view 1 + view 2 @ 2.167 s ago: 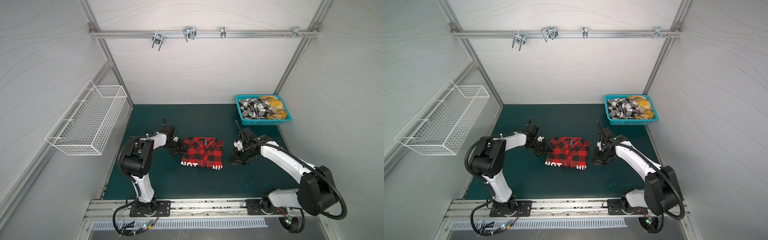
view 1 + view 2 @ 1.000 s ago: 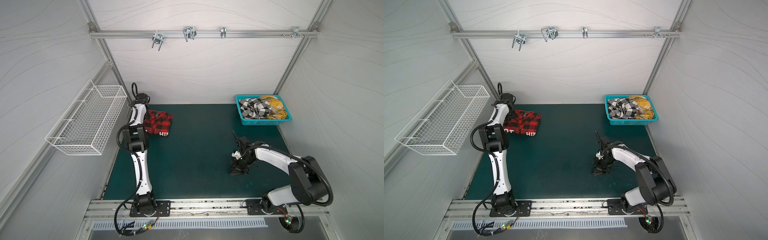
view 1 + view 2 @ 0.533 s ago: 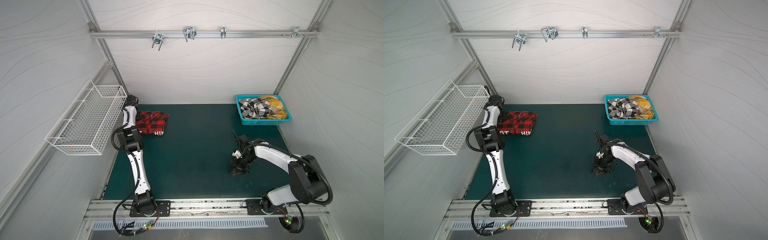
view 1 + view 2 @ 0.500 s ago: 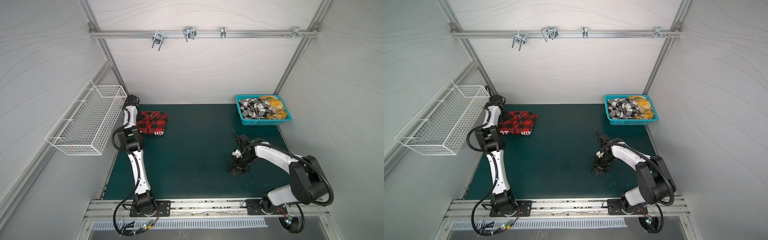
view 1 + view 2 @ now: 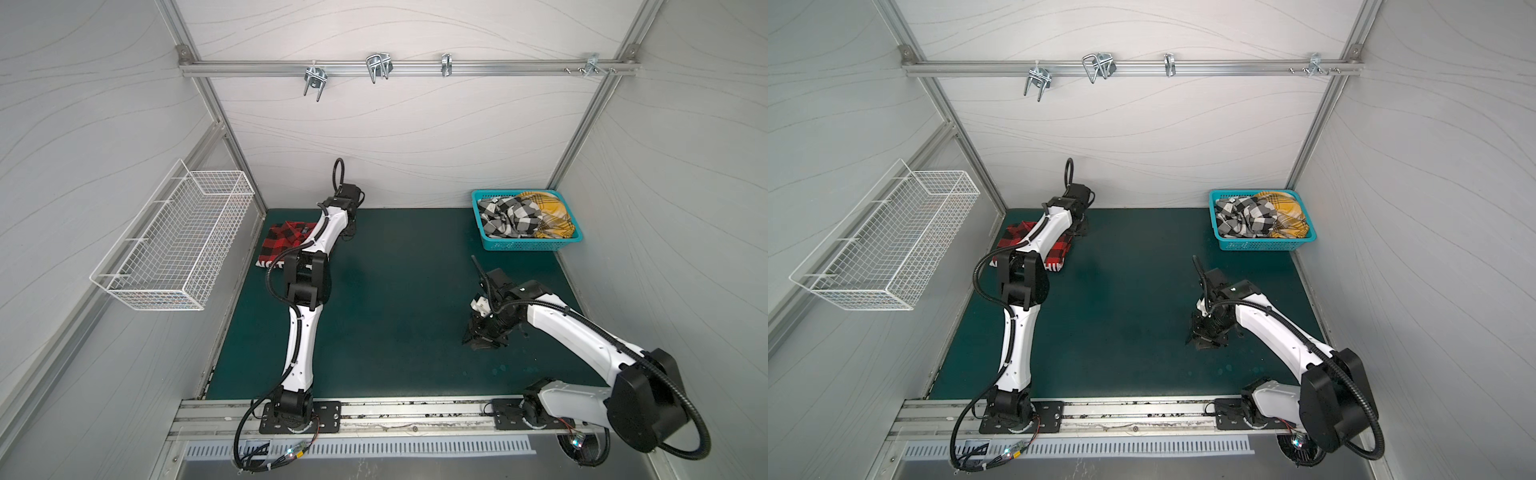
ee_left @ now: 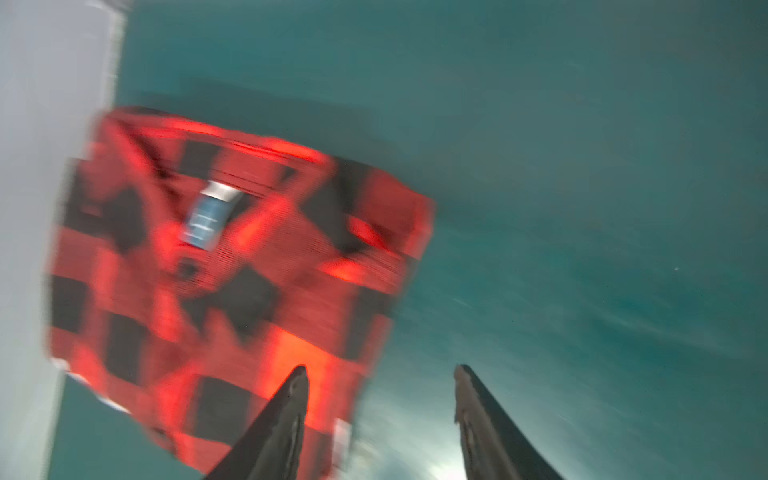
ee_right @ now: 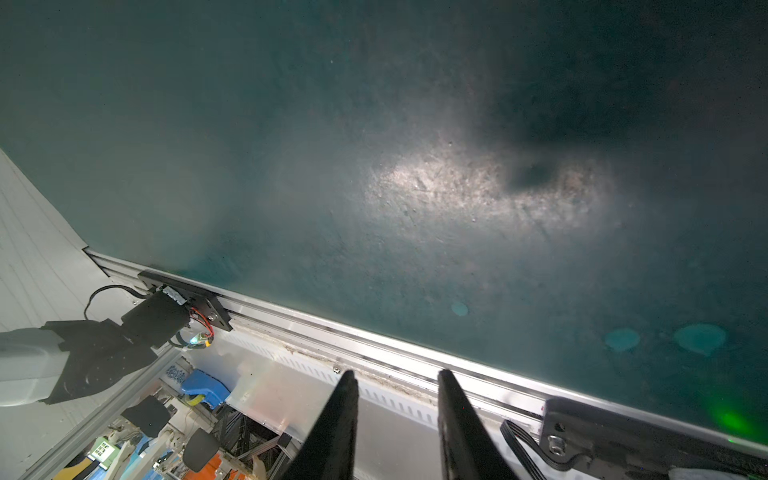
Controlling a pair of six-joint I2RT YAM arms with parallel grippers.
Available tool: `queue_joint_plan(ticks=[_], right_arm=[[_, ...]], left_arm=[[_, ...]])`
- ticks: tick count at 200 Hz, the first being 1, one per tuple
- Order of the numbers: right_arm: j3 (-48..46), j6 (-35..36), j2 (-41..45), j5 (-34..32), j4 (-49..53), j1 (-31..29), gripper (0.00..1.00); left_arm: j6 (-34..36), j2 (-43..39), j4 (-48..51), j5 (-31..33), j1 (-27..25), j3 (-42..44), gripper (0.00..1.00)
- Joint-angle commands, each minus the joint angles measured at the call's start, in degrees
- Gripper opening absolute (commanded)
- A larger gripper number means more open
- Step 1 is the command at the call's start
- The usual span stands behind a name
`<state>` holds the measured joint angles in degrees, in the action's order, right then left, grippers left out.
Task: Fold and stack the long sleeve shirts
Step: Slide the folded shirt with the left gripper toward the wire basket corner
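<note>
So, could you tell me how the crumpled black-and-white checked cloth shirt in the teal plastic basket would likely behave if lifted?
Probably floppy: the black-and-white checked shirt lies crumpled in loose folds, so it should drape from one pinch. It may drag the mustard-yellow plaid shirt, bunched against it in the teal plastic basket. Likely light, being thin cloth.

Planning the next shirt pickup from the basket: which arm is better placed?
Right. The right gripper is open and empty on the same side of the table as the basket, while the left gripper sits far across by the folded red shirt.
</note>
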<state>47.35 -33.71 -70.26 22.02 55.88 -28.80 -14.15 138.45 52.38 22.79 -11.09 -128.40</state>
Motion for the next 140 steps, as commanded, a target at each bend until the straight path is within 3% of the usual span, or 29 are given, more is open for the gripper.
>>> queue_joint_plan(ticks=[1, 46, 93, 114, 140], right_arm=[[1.31, -1.13, 1.01, -1.61, 3.40, -0.22, 0.35], [2.92, -1.57, 1.01, -3.27, 3.99, -0.30, 0.35], [5.85, -0.88, 0.11, -3.89, 3.01, 0.30, 0.34], [9.86, -0.09, 0.38, -5.25, 3.02, 2.42, 0.35], [15.62, -0.84, 1.81, -8.10, 0.80, 5.36, 0.38]], left_arm=[[-4.52, 2.09, -0.44, -3.13, 2.09, 0.61, 0.55], [-3.26, 5.33, 0.90, -1.94, 2.62, -0.73, 0.50], [-2.71, 4.00, 2.52, -6.22, 3.32, -2.41, 0.52], [-4.00, -1.17, 2.93, -12.88, 1.93, -0.70, 0.54], [-7.18, -13.76, 0.84, -19.96, -0.30, 6.08, 0.55]])
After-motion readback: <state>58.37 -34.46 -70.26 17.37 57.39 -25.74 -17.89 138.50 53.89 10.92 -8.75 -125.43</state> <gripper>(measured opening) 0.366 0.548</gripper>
